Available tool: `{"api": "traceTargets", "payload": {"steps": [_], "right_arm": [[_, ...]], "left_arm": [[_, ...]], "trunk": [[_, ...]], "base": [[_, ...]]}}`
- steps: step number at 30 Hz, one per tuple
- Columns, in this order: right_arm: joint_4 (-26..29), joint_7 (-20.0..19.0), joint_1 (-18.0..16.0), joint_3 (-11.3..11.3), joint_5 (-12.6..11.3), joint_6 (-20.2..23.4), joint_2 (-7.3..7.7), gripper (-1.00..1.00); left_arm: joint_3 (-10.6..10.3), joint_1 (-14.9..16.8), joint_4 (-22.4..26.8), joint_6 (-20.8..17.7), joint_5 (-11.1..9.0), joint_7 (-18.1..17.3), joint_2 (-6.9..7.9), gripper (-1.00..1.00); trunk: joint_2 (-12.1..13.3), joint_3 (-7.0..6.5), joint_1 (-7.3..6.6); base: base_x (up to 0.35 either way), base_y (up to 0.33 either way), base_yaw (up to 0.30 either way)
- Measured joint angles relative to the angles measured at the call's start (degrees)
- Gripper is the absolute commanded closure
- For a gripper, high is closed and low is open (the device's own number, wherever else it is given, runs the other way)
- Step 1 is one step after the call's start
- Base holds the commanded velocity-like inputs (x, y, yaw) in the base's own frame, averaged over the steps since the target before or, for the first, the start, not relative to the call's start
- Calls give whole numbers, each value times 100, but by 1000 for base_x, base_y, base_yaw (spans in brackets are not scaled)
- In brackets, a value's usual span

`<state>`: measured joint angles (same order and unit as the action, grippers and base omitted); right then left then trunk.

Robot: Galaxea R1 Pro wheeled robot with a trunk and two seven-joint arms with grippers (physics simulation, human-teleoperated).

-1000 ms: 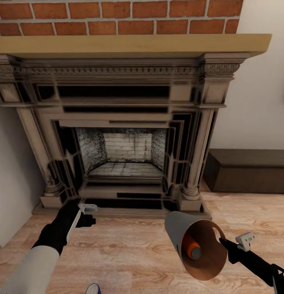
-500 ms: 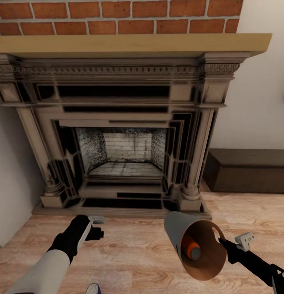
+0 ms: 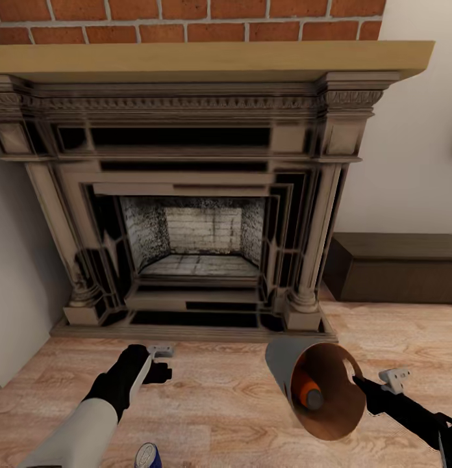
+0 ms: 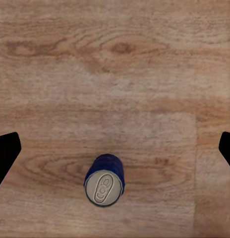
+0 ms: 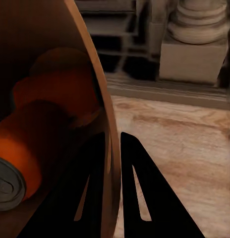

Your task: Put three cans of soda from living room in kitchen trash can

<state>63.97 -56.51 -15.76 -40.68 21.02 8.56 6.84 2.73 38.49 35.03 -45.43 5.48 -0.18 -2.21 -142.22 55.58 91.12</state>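
Blue can of soda (image 3: 148,456) stood upright on the wood floor (image 3: 219,403) right at the robot's feet, its silvery top facing up. In the left wrist view it sat below the camera, between the two dark fingertips (image 4: 6,153) and nearer one edge of the frame than the middle. Those fingertips showed at opposite edges of that view, so the left gripper (image 3: 162,362) was spread wide and empty. It hung over the floor just ahead of the can, which made the left arm the nearer one by far. By my reading the next move would turn on that offset: the can's long axis ran vertical, so the gripper would need to draw back toward the robot and come down around its sides.

Further out on the other side, the right gripper (image 5: 114,148) was pinched on the rim of the trash can (image 3: 284,370), one finger inside the wall and one outside. The bin was held tilted, its mouth toward the robot, with orange cans (image 3: 309,394) lying on their sides within.

Beyond both arms stood the fireplace (image 3: 193,234) under a brick wall (image 3: 187,13), with a dark low bench (image 3: 395,266) by the pale wall.
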Motion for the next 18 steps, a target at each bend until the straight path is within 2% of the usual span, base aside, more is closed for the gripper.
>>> {"api": "traceTargets", "payload": {"steps": [3, 5, 7, 8, 9, 11, 12, 13, 15, 16, 17, 18], "right_arm": [[832, -1, 2, -1, 90, 663, 22, 100], [1166, -28, 2, -1, -3, 958, 37, 100], [1766, -126, 3, -7, 139, 1478, 69, 100], [1914, -164, 2, -12, 85, 1577, 79, 100], [2144, -296, 7, -7, 31, 1874, 110, 100], [2421, -491, -2, -18, -29, 2236, 227, 100], [2511, -638, 1, -13, 6, 2519, 367, 100], [2547, -699, -1, -19, 38, 2599, 467, 100], [2628, -978, -1, -11, 3, 3172, 937, 100], [2641, -1027, -6, -23, 44, 3194, 1078, 100], [2654, -1167, -1, -12, 33, 3488, 1318, 100], [2665, -1225, -7, -22, 32, 3550, 1442, 100]], "left_arm": [[-6, 1, -168, 75, -8, 0, -5, -100], [-7, 3, -199, 87, -6, 0, -4, -100], [-12, 4, -229, 97, -4, -3, 0, -100], [-11, 5, -235, 100, -2, -4, 0, -100], [-11, 7, -244, 113, -2, -6, 4, -100], [-10, 8, -253, 157, 2, -7, 7, -100], [-9, 8, -254, 187, 5, -8, 8, -100], [-9, 8, -255, 200, 7, -8, 9, -100], [-8, 8, -256, 232, 6, -9, 12, -100], [-8, 8, -256, 238, 6, -9, 14, -100], [-8, 8, -256, 248, 6, -9, 16, -100], [-9, 8, -258, 256, 6, -9, 17, -100]], "trunk": [[-102, 56, 57], [-105, 100, 62], [-107, 144, 67], [-109, 166, 70], [-110, 189, 72], [-113, 232, 77], [-114, 255, 80], [-116, 277, 83], [-119, 322, 88], [-120, 343, 90], [-121, 366, 93], [-123, 388, 95]], "base": [[0, 0, 0], [0, 0, 0], [0, 0, 0], [0, 0, 0], [0, 0, 0], [0, 0, 0], [0, 0, 0], [0, 0, 0], [0, 0, 0], [0, 0, 0], [0, 0, 0], [0, 0, 0]]}}
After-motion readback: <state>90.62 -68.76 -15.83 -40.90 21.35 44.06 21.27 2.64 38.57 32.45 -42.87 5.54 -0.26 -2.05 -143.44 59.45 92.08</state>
